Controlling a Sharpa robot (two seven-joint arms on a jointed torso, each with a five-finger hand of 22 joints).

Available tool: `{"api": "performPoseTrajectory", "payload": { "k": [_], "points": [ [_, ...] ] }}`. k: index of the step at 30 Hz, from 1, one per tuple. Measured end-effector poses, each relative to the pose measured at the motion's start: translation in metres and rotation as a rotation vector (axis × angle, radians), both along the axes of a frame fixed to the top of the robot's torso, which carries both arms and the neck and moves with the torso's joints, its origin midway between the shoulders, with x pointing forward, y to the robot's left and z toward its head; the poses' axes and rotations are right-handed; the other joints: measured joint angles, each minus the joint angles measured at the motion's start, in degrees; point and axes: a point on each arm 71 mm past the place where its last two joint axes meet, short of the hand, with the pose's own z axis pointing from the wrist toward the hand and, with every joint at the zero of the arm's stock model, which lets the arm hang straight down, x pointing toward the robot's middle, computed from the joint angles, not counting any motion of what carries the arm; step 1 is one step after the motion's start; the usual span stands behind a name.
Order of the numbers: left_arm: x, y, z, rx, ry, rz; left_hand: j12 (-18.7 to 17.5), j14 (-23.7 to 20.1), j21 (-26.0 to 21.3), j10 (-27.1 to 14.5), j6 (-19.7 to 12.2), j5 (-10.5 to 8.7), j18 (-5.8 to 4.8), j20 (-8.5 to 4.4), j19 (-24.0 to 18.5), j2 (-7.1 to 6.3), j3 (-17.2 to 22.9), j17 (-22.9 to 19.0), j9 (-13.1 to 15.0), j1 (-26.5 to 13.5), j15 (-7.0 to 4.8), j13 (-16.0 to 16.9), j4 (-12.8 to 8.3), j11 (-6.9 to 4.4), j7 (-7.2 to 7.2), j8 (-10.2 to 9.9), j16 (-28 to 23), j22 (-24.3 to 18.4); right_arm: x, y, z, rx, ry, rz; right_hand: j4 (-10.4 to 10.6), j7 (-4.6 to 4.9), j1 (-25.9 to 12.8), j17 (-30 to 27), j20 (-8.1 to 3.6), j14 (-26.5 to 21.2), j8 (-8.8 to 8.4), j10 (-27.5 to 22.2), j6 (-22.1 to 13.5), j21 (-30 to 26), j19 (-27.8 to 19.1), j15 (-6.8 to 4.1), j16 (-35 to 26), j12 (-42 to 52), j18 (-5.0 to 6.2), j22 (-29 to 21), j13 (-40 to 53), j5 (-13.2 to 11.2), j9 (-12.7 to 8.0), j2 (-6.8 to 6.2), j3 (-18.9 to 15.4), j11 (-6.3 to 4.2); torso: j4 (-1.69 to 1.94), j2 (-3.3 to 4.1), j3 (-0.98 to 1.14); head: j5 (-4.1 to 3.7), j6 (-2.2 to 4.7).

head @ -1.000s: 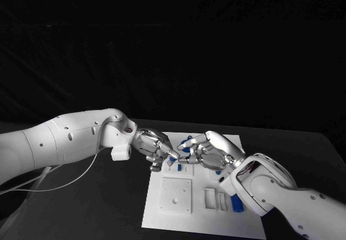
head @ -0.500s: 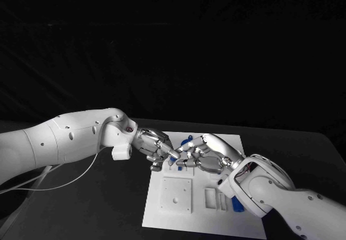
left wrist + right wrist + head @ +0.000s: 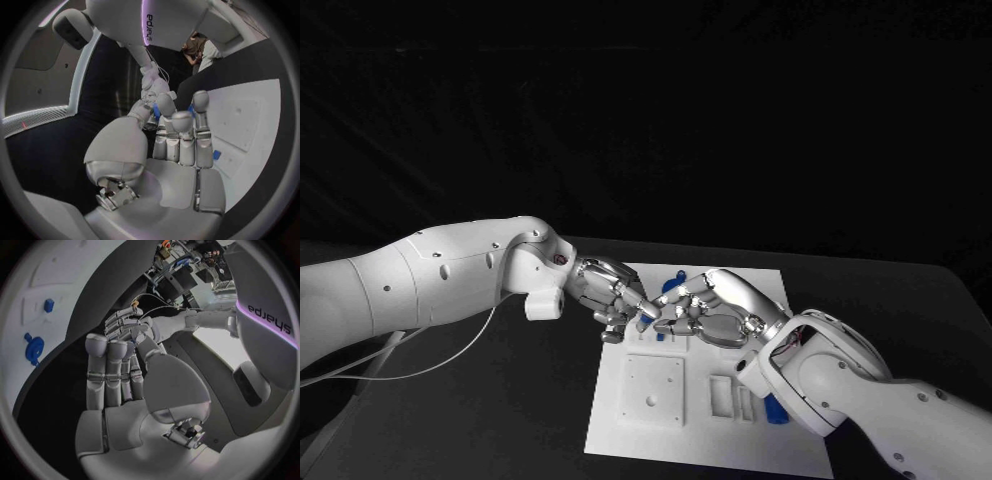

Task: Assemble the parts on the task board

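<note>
The white task board (image 3: 678, 432) lies in the middle of the black table. Both hands meet above its far left part. My left hand (image 3: 610, 296) pinches a small blue part (image 3: 156, 109) between thumb and fingertips; the same part (image 3: 648, 312) sits between the two hands. My right hand (image 3: 714, 311) has its fingers curled, with their tips right at that part. Whether they grip it is hidden. In the right wrist view my right hand (image 3: 119, 371) points at my left hand (image 3: 128, 322).
A blue piece (image 3: 776, 408) stands in a slot near the board's right edge, beside my right forearm. Two more blue parts (image 3: 32, 346) (image 3: 49, 304) lie on the board (image 3: 53, 272). A square white plate (image 3: 653, 390) sits on the board's near left.
My right hand has moved left until its fingertips meet my left hand's. My left hand has stayed put.
</note>
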Motion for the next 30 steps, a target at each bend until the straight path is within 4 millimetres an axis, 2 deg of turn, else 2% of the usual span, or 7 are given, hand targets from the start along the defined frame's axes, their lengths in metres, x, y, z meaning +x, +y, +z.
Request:
{"api": "performPoseTrajectory", "payload": {
  "k": [30],
  "points": [
    [0.0053, 0.0088, -0.0007, 0.019, -0.016, 0.033, 0.00, 0.25, 0.00, 0.10, -0.08, -0.43, 0.00, 0.00, 0.00, -0.22, 0.17, 0.08, 0.59, 0.22, -0.05, 0.00, 0.17, 0.10, -0.07, 0.14, 0.00, -0.02, -0.0070, -0.0064, -0.0036, 0.008, 0.021, -0.005, 0.06, 0.11, -0.26, 0.12, 0.00, 0.00, 0.38, -0.11, 0.28, 0.00, 0.00, 0.00, 0.00, 0.00, 0.00, 0.00, -0.03, 0.00, 0.11, -0.26, 0.84, -0.11, 0.03, -0.01, -0.05, 0.16, -0.24]
  ]
}}
